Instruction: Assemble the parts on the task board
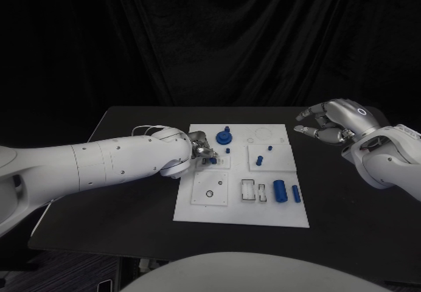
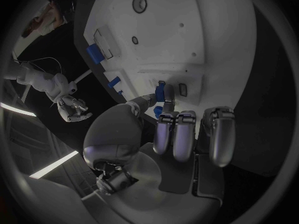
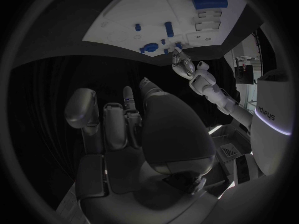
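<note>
**Left robot hand pinches a part at the board**

The left robot hand (image 1: 200, 153) grips a small blue part (image 2: 161, 90) over the task board's (image 1: 243, 210) left side. The right robot hand (image 1: 336, 121) hovers empty above the bench (image 1: 131, 128), fingers loosely apart, beyond the board's far right corner.

Task board (image 1: 236, 210) smooth matt white plastic; table (image 1: 131, 121) matt black; left hand (image 1: 200, 151) silver metal.

My left arm reaches in across the table, left hand (image 1: 200, 152) low over the board, thumb and a finger pinched together, apparently on a small blue piece. My right arm is bent at the table's right side, right hand (image 1: 336, 121) raised, fingers loosely curled, holding nothing.
</note>
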Controlling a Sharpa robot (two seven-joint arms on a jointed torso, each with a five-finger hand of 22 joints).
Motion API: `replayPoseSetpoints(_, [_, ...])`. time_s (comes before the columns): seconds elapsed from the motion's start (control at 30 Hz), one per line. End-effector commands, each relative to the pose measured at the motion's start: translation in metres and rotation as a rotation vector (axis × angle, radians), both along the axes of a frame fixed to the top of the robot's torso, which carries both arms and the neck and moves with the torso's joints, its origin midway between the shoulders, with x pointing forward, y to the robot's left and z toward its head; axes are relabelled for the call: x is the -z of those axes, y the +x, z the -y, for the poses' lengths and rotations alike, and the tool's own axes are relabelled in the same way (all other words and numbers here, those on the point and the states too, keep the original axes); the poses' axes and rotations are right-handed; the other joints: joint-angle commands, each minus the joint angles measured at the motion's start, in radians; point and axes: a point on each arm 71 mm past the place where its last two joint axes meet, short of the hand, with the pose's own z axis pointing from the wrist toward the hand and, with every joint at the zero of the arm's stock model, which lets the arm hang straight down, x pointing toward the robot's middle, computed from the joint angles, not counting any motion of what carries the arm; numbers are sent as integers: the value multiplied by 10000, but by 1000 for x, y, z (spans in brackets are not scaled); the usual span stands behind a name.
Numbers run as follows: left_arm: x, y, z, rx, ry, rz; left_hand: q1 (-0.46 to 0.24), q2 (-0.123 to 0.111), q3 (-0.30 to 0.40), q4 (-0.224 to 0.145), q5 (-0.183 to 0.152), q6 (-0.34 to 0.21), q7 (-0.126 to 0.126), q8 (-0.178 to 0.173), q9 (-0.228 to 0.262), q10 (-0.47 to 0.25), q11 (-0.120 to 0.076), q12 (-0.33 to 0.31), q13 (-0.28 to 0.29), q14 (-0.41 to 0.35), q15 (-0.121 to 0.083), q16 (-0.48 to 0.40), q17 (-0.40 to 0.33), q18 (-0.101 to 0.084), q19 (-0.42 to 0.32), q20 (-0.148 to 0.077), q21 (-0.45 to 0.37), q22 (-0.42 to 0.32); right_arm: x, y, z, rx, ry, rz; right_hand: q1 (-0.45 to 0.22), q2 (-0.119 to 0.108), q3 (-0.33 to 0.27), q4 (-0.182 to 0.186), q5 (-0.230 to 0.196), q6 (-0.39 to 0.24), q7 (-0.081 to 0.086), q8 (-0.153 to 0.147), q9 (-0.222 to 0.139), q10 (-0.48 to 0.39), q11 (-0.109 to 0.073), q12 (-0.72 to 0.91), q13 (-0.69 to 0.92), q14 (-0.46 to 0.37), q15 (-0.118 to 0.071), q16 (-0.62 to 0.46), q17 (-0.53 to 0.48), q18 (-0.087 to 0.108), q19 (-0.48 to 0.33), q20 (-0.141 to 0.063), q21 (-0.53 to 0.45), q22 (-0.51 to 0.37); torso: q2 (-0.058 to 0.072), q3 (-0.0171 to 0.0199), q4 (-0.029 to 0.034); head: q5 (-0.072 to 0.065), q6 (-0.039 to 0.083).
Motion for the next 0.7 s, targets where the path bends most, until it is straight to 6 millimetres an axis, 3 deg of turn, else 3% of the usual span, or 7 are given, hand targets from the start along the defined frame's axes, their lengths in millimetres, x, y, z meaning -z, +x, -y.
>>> replayPoseSetpoints(0.03, [1,-2,2,170,-77,-170,27,97,272,-303,-66,18,-40,-67,15,1022,-55,36,2634,1057,-91,27,2634,107,-69,-1,-40,1518,1,0,2,190,-22,-87,51,14,41,2,44,97,2,-19,-14,-35,21,-45,653,102,22,-68,436,36,50,-10,-35,1340,-3,0,2,23,-2])
replayPoseSetpoints(0.47, [2,-2,0,167,-68,-197,53,95,215,-297,-155,-28,-29,-122,23,1022,-51,36,2634,1057,-89,27,2634,135,-151,0,-114,1445,2,0,1,190,-30,-105,51,14,41,2,44,97,2,-19,-14,-35,21,-45,653,102,22,-68,436,36,50,-10,-35,1340,4,-2,8,36,-2])
replayPoseSetpoints(0.57, [3,-2,0,174,-86,-181,79,141,43,-211,-582,-92,-6,-227,47,1022,-25,36,2634,1057,-70,27,2634,145,-187,16,-162,1417,2,0,1,188,-31,-110,41,7,35,6,38,103,2,-20,-19,-35,22,-46,651,102,23,-71,433,34,53,-10,-28,1342,4,-3,8,37,-2])
replayPoseSetpoints(0.63, [3,-2,0,177,-86,-186,-133,178,-460,175,-1308,-250,64,-421,39,1022,42,36,2634,1057,-23,27,2634,152,-225,72,-217,1391,2,0,1,186,-33,-114,30,1,30,11,31,109,3,-22,-23,-35,23,-47,649,102,23,-75,430,32,56,-10,-20,1344,4,-2,7,38,-2])
replayPoseSetpoints(0.67, [3,-2,0,178,-76,-199,-133,179,-551,220,-1383,-277,87,-454,41,1022,58,36,2634,1057,-5,27,2634,157,-230,71,-226,1387,2,0,1,185,-36,-121,30,1,30,11,31,109,3,-22,-23,-35,23,-47,649,102,23,-75,430,32,56,-10,-20,1344,5,-2,6,37,-2])
replayPoseSetpoints(0.7, [4,-2,0,177,-67,-211,-271,183,-903,487,-1595,-448,176,-644,-27,1022,128,36,2634,1057,51,27,2634,164,-257,119,-262,1369,2,0,1,185,-37,-124,30,1,30,11,31,109,3,-22,-23,-35,23,-47,649,102,23,-75,430,32,56,-10,-20,1344,5,-2,7,37,-2])
